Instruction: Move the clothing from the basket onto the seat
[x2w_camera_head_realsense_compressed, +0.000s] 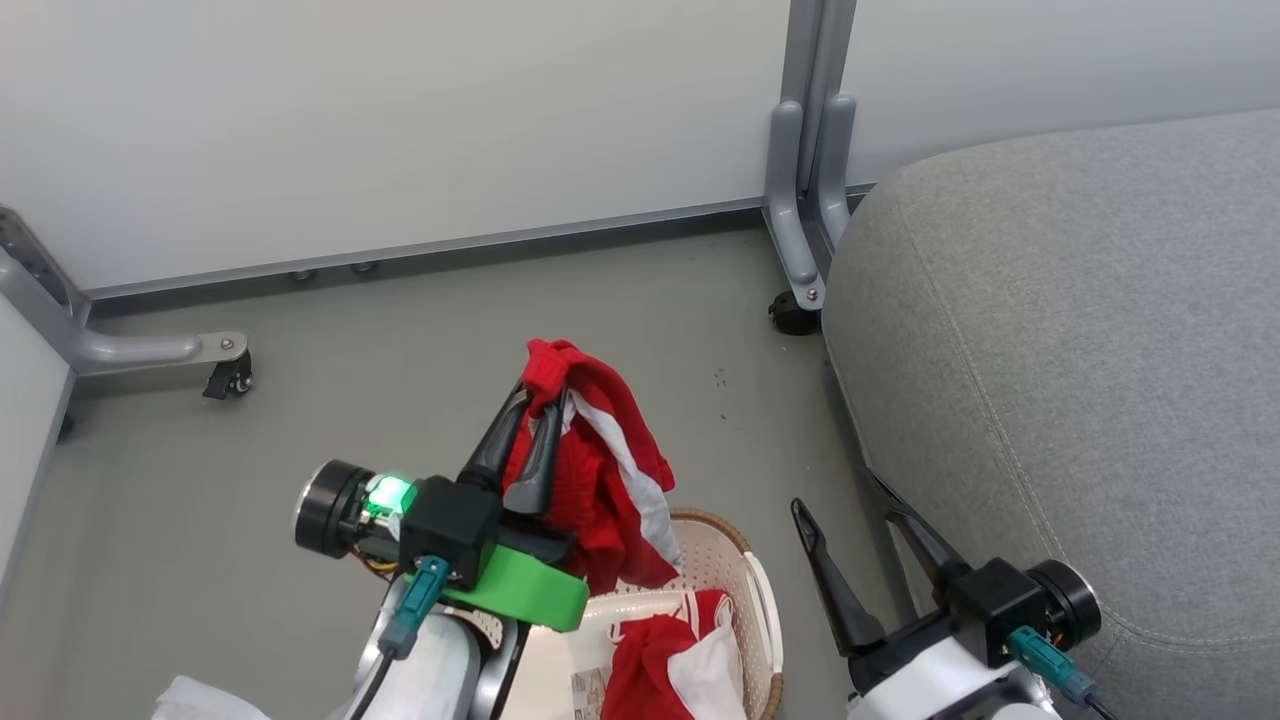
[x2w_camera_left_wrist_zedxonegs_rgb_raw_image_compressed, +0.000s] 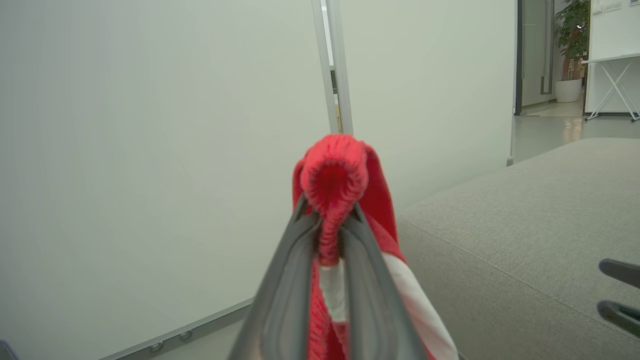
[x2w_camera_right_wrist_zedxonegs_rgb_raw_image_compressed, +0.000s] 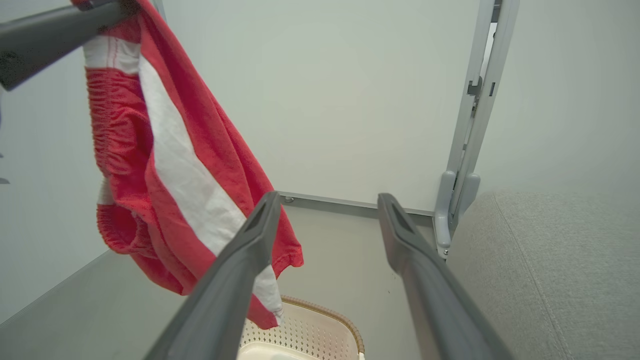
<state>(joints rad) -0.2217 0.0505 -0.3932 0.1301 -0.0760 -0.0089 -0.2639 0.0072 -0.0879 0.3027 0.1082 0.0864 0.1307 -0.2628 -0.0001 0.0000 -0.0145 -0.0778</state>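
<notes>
My left tool (x2w_camera_head_realsense_compressed: 543, 395) is clamped on a bunched fold of one red garment (x2w_camera_head_realsense_compressed: 600, 470) — looks like the ribbed waistband, pinched right at the fingertips. The piece hangs free above the basket (x2w_camera_head_realsense_compressed: 745, 545), with its lower hem down around the rim. A second garment (x2w_camera_head_realsense_compressed: 650, 660), red with white panels, lies crumpled inside the basket. My right tool (x2w_camera_right_wrist_zedxonegs_rgb_raw_image_compressed: 328, 200) has its fingers well apart with nothing in them, sitting between the basket and the seat (x2w_camera_head_realsense_compressed: 1080, 350), which is off to my right.

Handling-wise, this stuff looks like light, floppy knit. It'll swing and drape, and there's nothing to break, but I reckon it could snag on the basket's rim or trail on the floor (x2w_camera_head_realsense_compressed: 400, 330) if I carry it low. The gathered band seems a good place to grip — thicker and less slippery than the flat panels. Next bit, I'd guess, is carrying it over to my right tool and letting go once that one has hold of it. For the one in the basket, I'd pinch a raised fold near the top rather than dig for an edge.
</notes>
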